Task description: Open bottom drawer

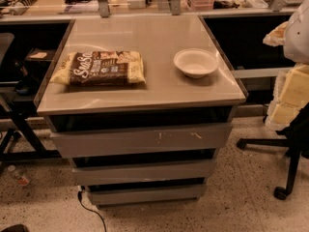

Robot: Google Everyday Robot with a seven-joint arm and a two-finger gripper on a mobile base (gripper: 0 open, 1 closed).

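The bottom drawer [145, 194] is the narrowest and lowest of three flat grey fronts on the cabinet, just above the floor. Its front is plain, and none of its inner floor shows. Above it are the mid-width drawer [145, 171] and the widest drawer [140, 140], which has pale scratch marks. My gripper [276, 34] is at the upper right edge of the view, high above the floor, to the right of the cabinet top and far from the bottom drawer. My pale arm [295, 28] runs off the right edge.
A brown and yellow snack bag [99, 67] and a white bowl [195, 62] lie on the cabinet top [145, 93]. An office chair base [285, 170] stands at the right. A black cable [89, 210] trails on the speckled floor at the cabinet's lower left. A dark stand [21, 129] is at the left.
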